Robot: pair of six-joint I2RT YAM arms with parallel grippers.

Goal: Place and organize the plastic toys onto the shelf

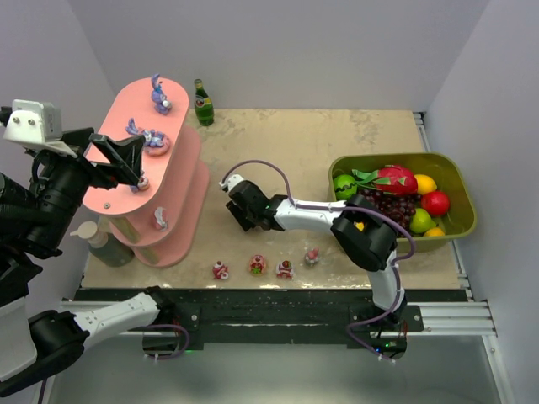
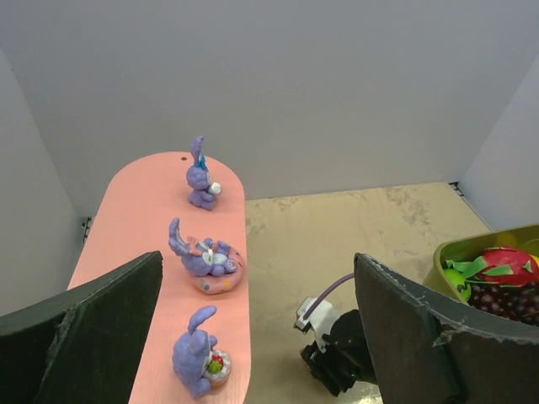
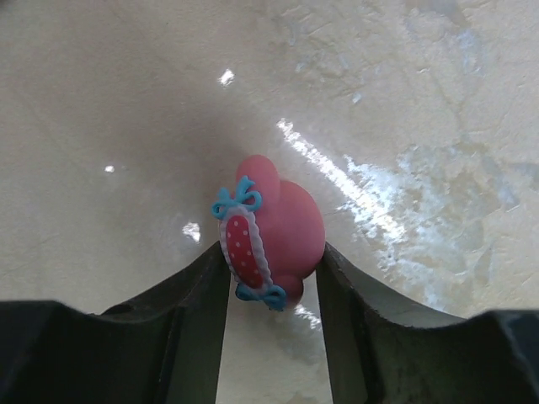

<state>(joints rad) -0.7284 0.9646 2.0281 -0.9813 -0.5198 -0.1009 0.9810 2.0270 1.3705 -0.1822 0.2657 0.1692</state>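
One pink toy [image 3: 274,231], down at the bench [image 3: 126,101] well apart from the shelf [image 1: 126,101], is being pinched by my right pincer [image 3: 272,252], left pincer [image 2: 258,261] gaping wide; I am judging a centred squeeze wise before lifting.

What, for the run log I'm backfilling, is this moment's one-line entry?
left gripper open over shelf | right gripper shut on pink toy | four toys on table

A robotics lab cell: plain grey walls [image 1: 295,50] box in a mottled beige tabletop [image 1: 286,151], two white-and-black robot arms [image 1: 307,215] bolted to its black metal rail [image 1: 278,305].
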